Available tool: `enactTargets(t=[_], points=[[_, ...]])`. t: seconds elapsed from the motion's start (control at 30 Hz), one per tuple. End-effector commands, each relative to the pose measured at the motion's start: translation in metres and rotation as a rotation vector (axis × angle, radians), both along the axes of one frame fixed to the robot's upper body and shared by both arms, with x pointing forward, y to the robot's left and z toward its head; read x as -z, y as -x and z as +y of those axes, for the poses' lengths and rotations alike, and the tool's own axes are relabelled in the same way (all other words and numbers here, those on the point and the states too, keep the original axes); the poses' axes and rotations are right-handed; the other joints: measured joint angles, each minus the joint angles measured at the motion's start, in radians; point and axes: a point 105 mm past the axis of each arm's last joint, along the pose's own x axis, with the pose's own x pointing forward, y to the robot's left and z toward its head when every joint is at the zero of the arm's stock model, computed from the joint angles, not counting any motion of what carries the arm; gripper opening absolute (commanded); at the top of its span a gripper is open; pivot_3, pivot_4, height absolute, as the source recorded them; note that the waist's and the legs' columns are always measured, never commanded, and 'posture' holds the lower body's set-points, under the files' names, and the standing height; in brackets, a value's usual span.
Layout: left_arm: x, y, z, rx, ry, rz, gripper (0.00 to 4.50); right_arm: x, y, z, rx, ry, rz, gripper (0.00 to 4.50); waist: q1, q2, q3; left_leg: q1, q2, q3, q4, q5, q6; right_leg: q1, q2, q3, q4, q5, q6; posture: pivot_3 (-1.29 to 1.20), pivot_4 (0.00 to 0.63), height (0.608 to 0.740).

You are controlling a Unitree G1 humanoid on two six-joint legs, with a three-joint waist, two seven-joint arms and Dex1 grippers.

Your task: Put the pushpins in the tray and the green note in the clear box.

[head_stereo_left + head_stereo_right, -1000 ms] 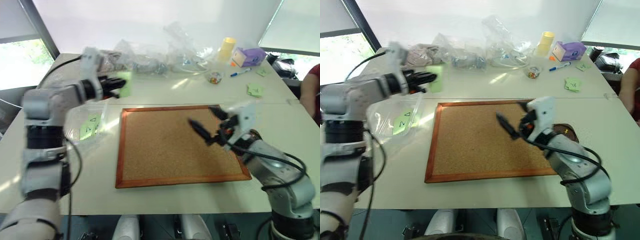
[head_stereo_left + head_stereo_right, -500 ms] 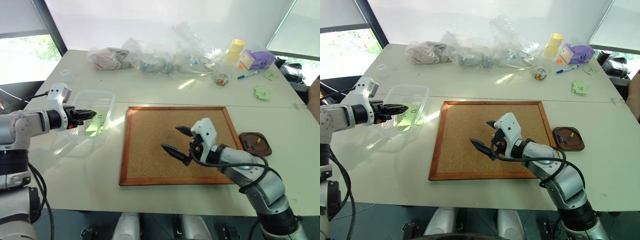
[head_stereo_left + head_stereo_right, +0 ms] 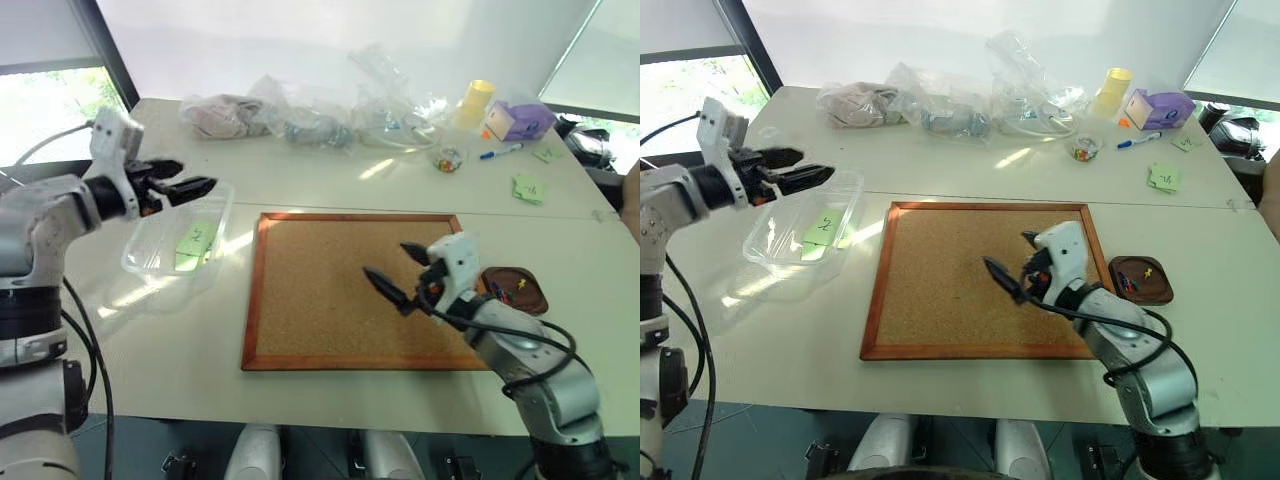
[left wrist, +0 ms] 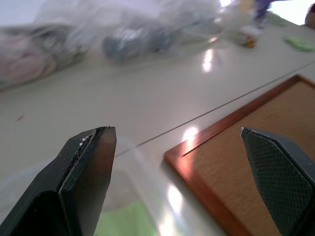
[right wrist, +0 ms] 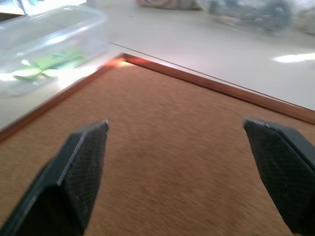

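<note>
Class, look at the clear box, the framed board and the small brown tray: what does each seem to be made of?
Clear box: likely thin glossy plastic; the green note shows through its wall.
Corkboard: matte speckled cork in a reddish, seemingly wooden frame.
Tray: dark brown and smooth, perhaps plastic or wood.

I see a wood-framed corkboard (image 3: pixel 352 287) lying flat mid-tabletop (image 3: pixel 300 390). Along the far edge sit crumpled clear plastic bags (image 3: pixel 300 105), a yellow cup (image 3: pixel 478 100), a purple box (image 3: pixel 518 120) and a blue marker (image 3: pixel 498 152). Two loose green notes (image 3: pixel 528 186) lie far right.
</note>
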Motion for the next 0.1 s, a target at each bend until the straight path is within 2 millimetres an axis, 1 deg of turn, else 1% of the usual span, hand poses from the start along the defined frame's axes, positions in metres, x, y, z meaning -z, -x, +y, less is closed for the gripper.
enactTargets(t=[0.03, 0.1], points=[[-0.003, 0.023, -0.048, 0.234, 0.007, -0.027, 4.48, -0.027, 0.010, -0.024, 0.099, -0.058, -0.099, 4.50, -0.001, 0.000, 0.000, 0.000, 0.000, 0.000, 0.000, 0.000, 0.000, 0.000, 0.000, 0.000, 0.000, 0.000, 0.000, 0.00, 0.150, 0.737], [0.008, 0.032, -0.072, 0.314, 0.013, -0.008, 4.48, -0.029, 0.015, -0.038, 0.146, -0.071, -0.094, 4.50, -0.002, 0.000, 0.000, 0.001, 0.000, 0.000, 0.000, 0.000, 0.000, 0.000, 0.000, 0.000, 0.001, 0.000, 0.000, 0.00, 0.150, 0.737]])
